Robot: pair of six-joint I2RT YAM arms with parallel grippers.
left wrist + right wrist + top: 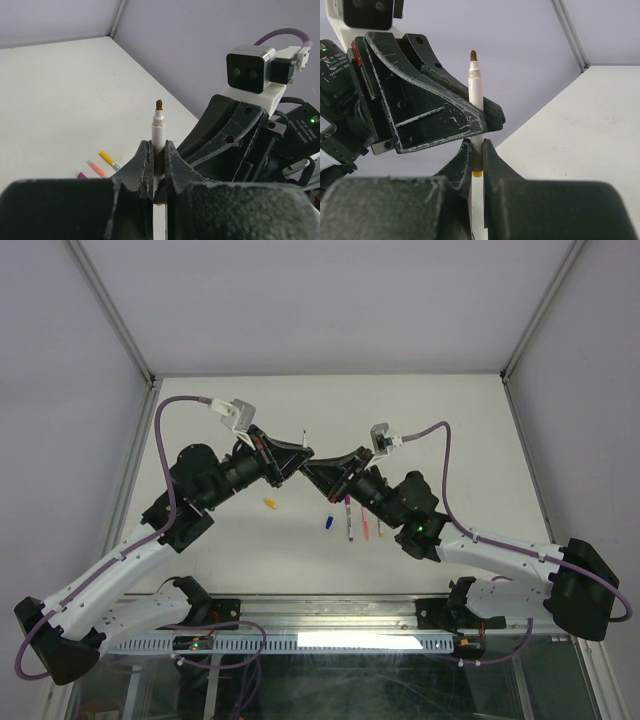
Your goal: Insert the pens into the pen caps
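The left gripper [157, 161] and the right gripper [476, 156] both clamp one upright pen [476, 92] above the table [450, 420], with loose pens [349, 520] lying near.

Left wrist: pen [158, 130] barrel hidden below the left gripper [157, 145] fingertips; gripper body blurred. Purple end [81, 175], down-left of the fingers, cut off by that blur; pen or cap, cannot tell. Right wrist: lower barrel visible between right gripper [476, 145] fingers. Top: yellow cap [269, 503] and blue cap [328, 523] below the grippers, openings too small to tell.
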